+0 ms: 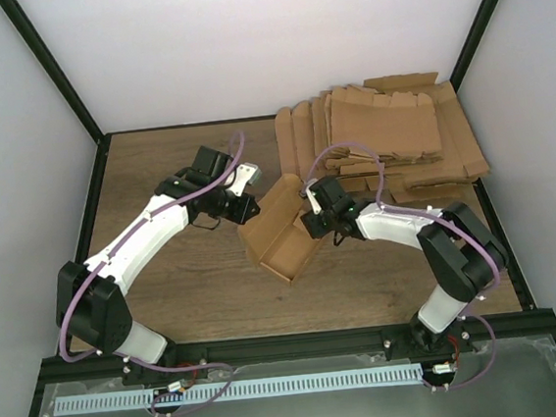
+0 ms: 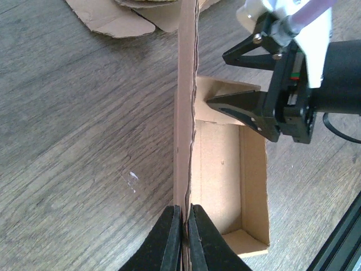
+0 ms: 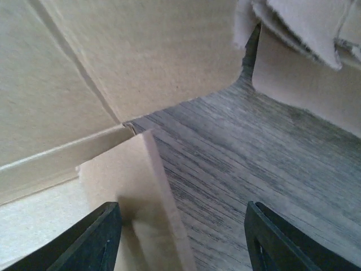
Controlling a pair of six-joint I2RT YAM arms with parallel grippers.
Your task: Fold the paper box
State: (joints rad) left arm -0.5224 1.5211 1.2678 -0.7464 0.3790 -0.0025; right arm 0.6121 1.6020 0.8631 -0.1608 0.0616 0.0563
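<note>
**Top view.** The paper box (image 1: 278, 232) lies on the wooden table (image 1: 147, 177) as a partly folded open tray between the two grippers. The left gripper (image 1: 249, 211) meets its raised left wall and the right gripper (image 1: 311, 220) meets its right side. The pile of flat cardboard blanks (image 1: 389, 134) lies beyond the right gripper, apart from the box.

**Left wrist view.** The fingers (image 2: 166, 243) of the left gripper (image 2: 184, 217) are closed to a narrow slit on the upright long wall of the paper box (image 2: 220, 169). The thin cardboard edge is pinched between them and runs straight away from the fingertips. The open tray lies to the right of this clamped wall, and bare table (image 2: 84, 141) to its left. At the far end of the tray the right gripper (image 2: 216, 79) is seen with its jaws spread wide. One finger reaches over the interior beside the end flap, and the other is held outside it. Blanks (image 2: 113, 17) are visible beyond the fingertips, at upper left.

**Right wrist view.** The right gripper (image 3: 183, 206) is wide open and nothing is held. A short flap (image 3: 141, 186) stands just inside its left finger (image 3: 90, 243). A large panel of the paper box (image 3: 84, 56) rises ahead and to the left of the jaws.
</note>
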